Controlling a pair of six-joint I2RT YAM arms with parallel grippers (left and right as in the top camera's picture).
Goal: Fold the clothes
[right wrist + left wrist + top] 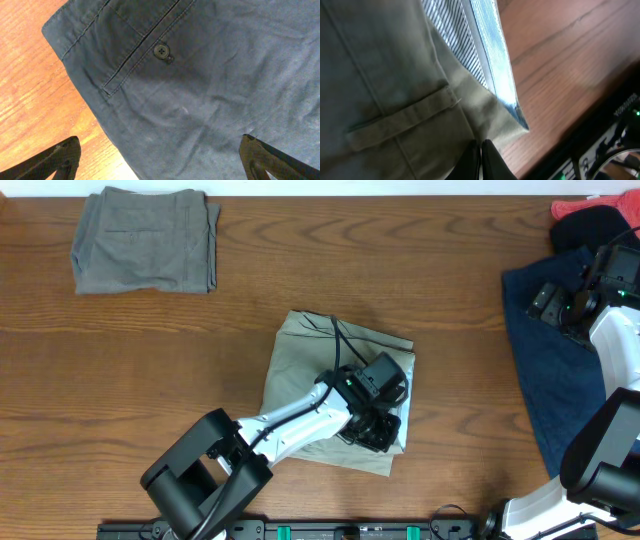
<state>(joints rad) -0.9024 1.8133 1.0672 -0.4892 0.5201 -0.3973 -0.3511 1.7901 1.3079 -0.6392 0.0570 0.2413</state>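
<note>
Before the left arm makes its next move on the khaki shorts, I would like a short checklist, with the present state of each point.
1. Left claw is shut at the edge of the khaki shorts: ok.
2. Cloth is really pinched between its fingers: cannot tell, the tips hide it.
3. No inner side shows on the fold: not ok, striped lining is exposed at the corner.
4. Right claw is open and holds nothing, over the navy garment: ok.
5. Folded grey garment lies apart from the shorts: ok.
</note>
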